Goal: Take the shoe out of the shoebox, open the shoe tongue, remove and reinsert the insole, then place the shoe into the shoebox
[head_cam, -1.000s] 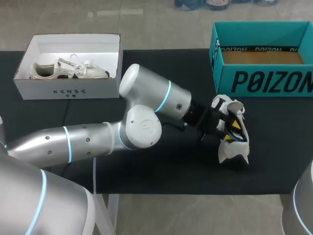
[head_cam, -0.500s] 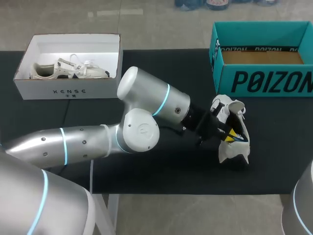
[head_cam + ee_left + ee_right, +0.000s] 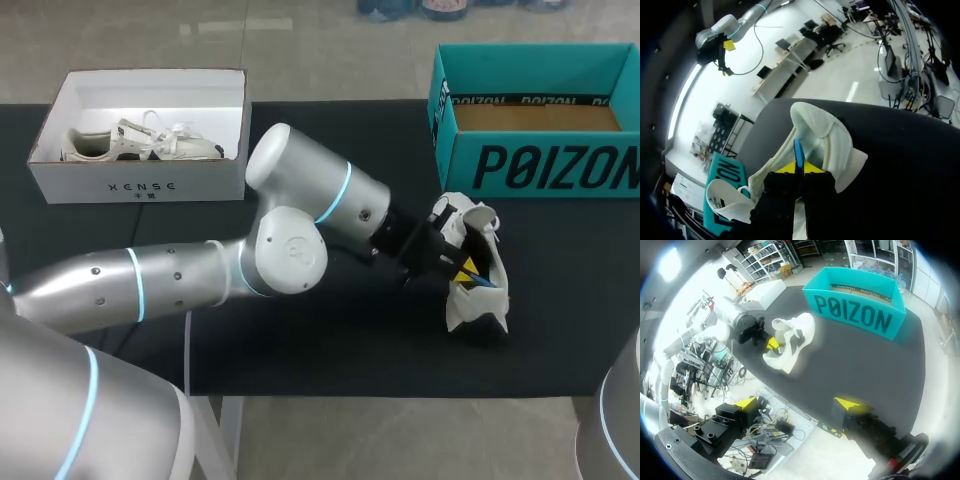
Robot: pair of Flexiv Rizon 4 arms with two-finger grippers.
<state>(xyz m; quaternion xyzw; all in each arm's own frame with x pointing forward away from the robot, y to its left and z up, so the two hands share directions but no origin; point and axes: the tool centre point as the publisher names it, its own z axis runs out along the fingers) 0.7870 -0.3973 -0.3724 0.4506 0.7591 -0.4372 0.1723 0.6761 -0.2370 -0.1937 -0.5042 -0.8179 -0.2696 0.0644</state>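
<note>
Now, white box (image 3: 140,186) holding sneaker (image 3: 150,146), teal shoebox (image 3: 540,166) open

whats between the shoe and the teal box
Nothing: bare black table separates the shoe from the teal shoebox, clearest in the right wrist view.

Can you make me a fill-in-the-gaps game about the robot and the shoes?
The white shoe lies on the ____ table, before the teal box.
The left gripper pinches that shoe's ____ insole.
The white box holds another ____.
The right gripper holds ____.
Missing words: black, blue, shoe, nothing.
</note>
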